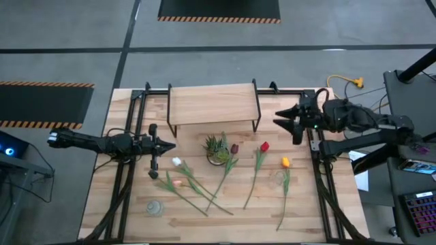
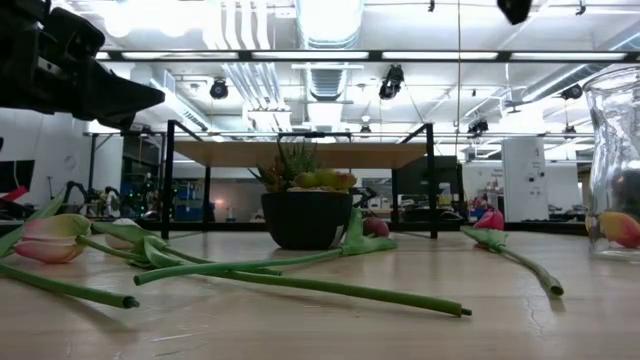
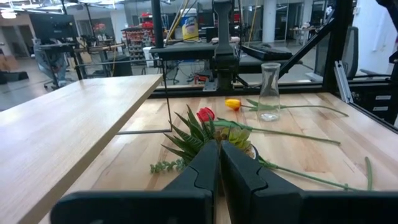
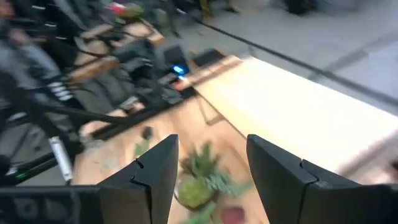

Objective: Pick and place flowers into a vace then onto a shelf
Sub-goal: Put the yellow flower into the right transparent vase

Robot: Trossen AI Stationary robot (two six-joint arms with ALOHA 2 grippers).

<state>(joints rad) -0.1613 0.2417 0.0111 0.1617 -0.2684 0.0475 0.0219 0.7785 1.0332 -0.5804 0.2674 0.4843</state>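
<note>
Five tulips, and not one of them is in glass yet, so you're right at the start. Nearest the table's front edge, a small clear vase [image 1: 155,207] stands on the left and the long stems fan out beside it: the flowers [image 1: 225,170] lie flat and some stems cross, which leaves less room to come down on a single stem. A second clear vase [image 3: 269,91] sits over by the yellow tulip [image 1: 285,162], on your right arm's side. Mid-table, the small potted plant [image 1: 216,148] stands among the heads, so watch it as you descend. Your left gripper [image 1: 163,145] hangs above the table's left side with fingers pressed together, holding nothing. Your right gripper [image 1: 285,118] is up near the right rail, fingers partly open, empty too. Farthest back, the shelf [image 1: 212,104] stands bare, waiting for a filled vase.
</note>
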